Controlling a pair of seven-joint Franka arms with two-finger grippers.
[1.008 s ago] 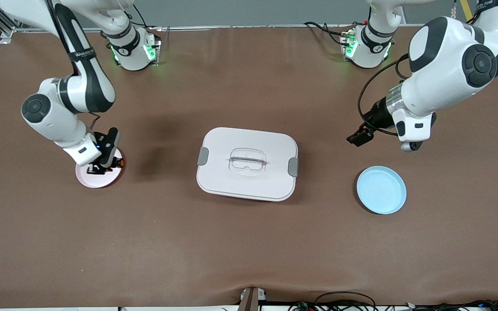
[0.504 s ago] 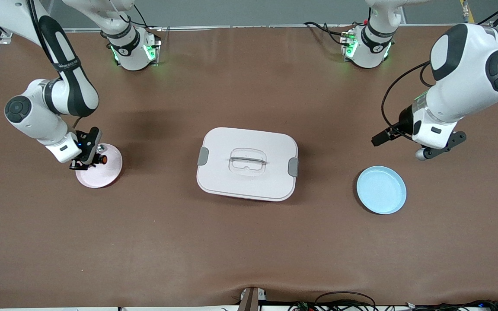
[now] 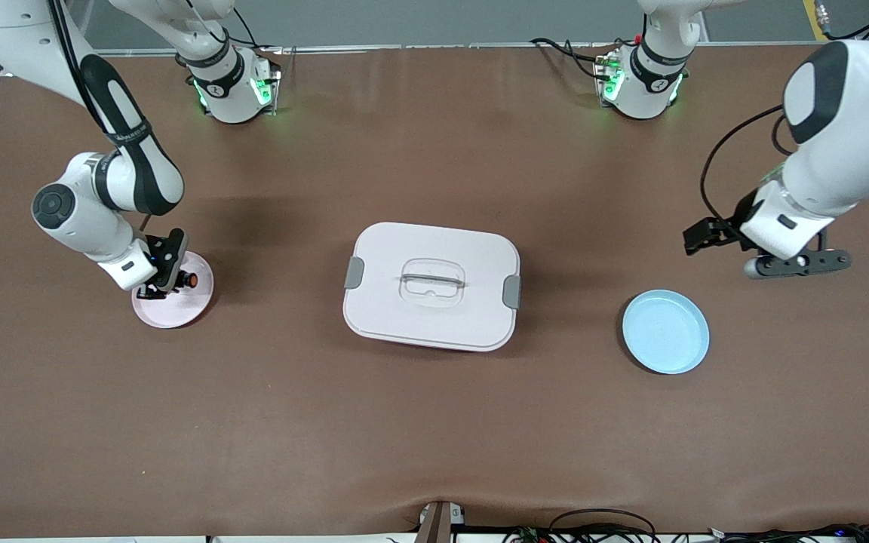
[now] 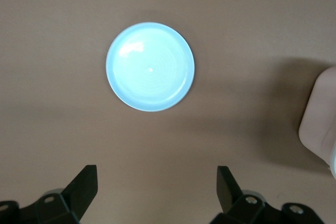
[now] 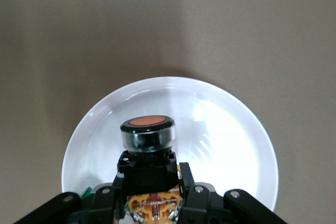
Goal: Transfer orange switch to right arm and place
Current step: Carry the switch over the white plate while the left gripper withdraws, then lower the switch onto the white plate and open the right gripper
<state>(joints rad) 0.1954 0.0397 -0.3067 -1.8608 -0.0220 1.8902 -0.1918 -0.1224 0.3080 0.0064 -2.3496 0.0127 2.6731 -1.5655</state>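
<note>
- Landmark: the white lidded box point(image 3: 431, 286) in the middle of the table point(image 3: 419, 422).
- Change, right arm: over the last second the right gripper point(image 3: 165, 284) has drifted toward the right arm's end of the table, away from the box, then come partway back. It now hangs over the pink plate point(image 3: 178, 309), which lies well apart from the box at that end.
- The orange switch point(image 3: 187, 280) stays pinched between the right gripper's fingers point(image 5: 190, 190), pressed together on its black body; the orange round end points away from the wrist, over the plate's hollow. From the right wrist view, the switch point(image 5: 147, 139) looks held above the plate point(image 5: 231, 129), not resting on it; I cannot tell the gap for sure.
- Meaning, as I judge it: the handover is already done, since the right arm alone carries the part. What is left is the placing: lower onto the pink plate and let go.
- Change, left arm: the left gripper point(image 3: 789, 262) has pulled away from the box toward the left arm's end of the table. Its fingers point(image 4: 84, 184) stand spread wide and hold nothing.
- The blue plate point(image 3: 665, 331) lies bare, near the box on the left arm's end; the left gripper hovers close by it, and the left wrist view looks straight down at it point(image 4: 150, 66).
- Pose: right forearm slants down steeply, hand pointing straight down, and the switch lies nearly level. Left arm's elbow is high, its hand pointing straight down above the table, still moving.
</note>
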